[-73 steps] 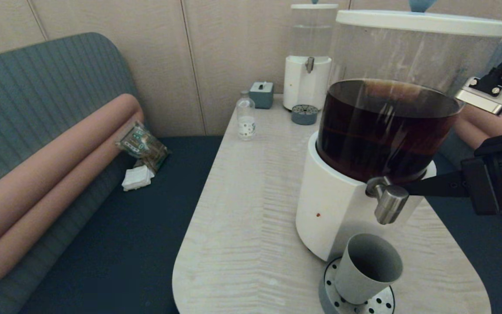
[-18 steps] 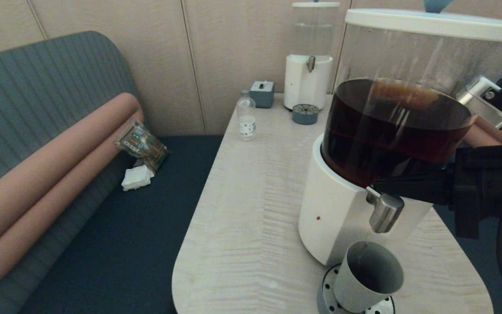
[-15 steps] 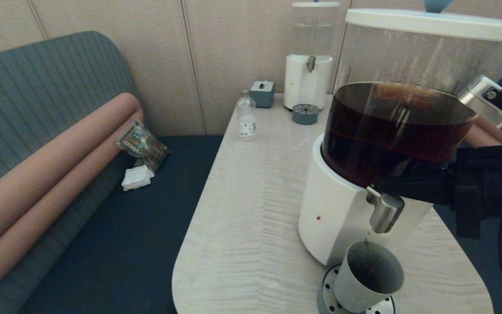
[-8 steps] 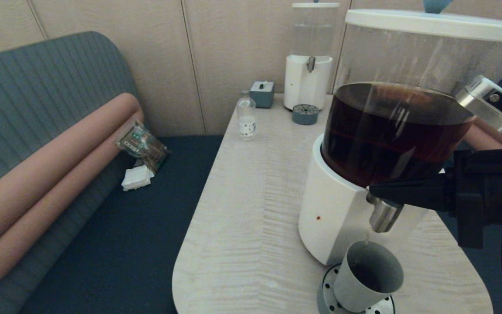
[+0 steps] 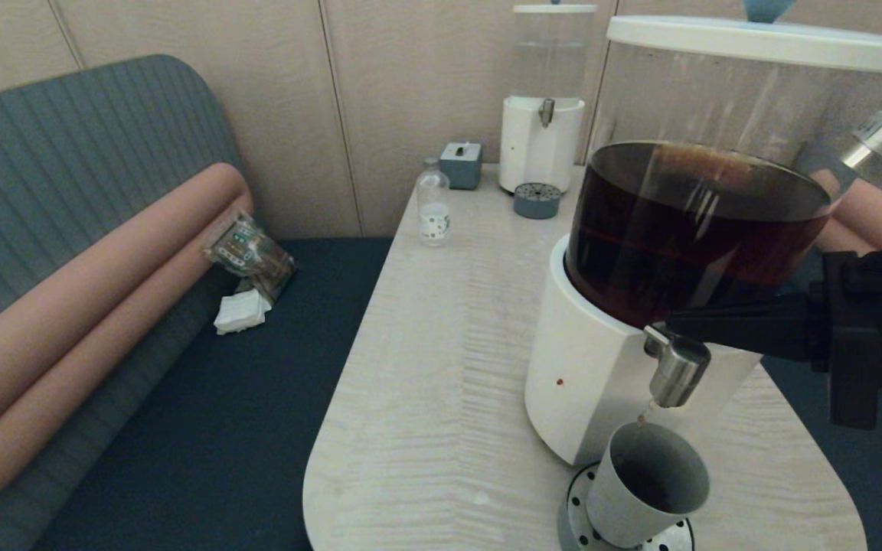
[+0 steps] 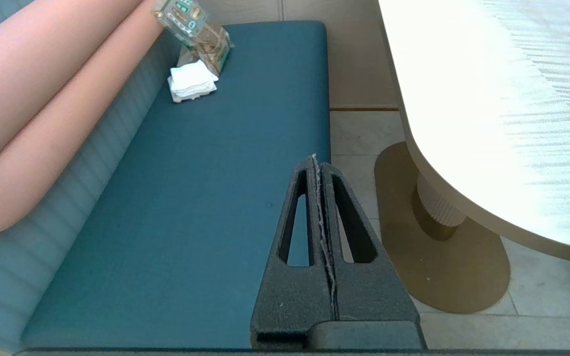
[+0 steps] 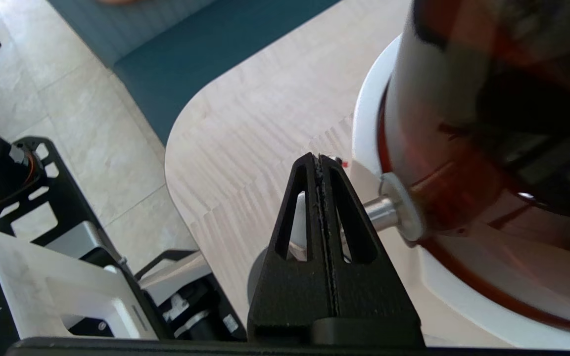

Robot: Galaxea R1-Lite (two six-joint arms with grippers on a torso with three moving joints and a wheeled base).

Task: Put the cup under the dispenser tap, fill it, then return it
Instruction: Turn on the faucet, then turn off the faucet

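One cup (image 5: 646, 487) on the drip tray (image 5: 579, 511), below the dispenser tap (image 5: 677, 373). Right gripper (image 5: 667, 327), jaws pressed together, tip just above tap. Two dispensers on tabletop (image 5: 441, 367). Left gripper (image 6: 318, 163) closed, parked over the bench.

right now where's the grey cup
In the head view the cup stands on the perforated drip tray at the table's near right end, directly below the dispenser tap, untouched by either claw.

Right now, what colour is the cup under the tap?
Plain matte grey cup; the head view shows it best.
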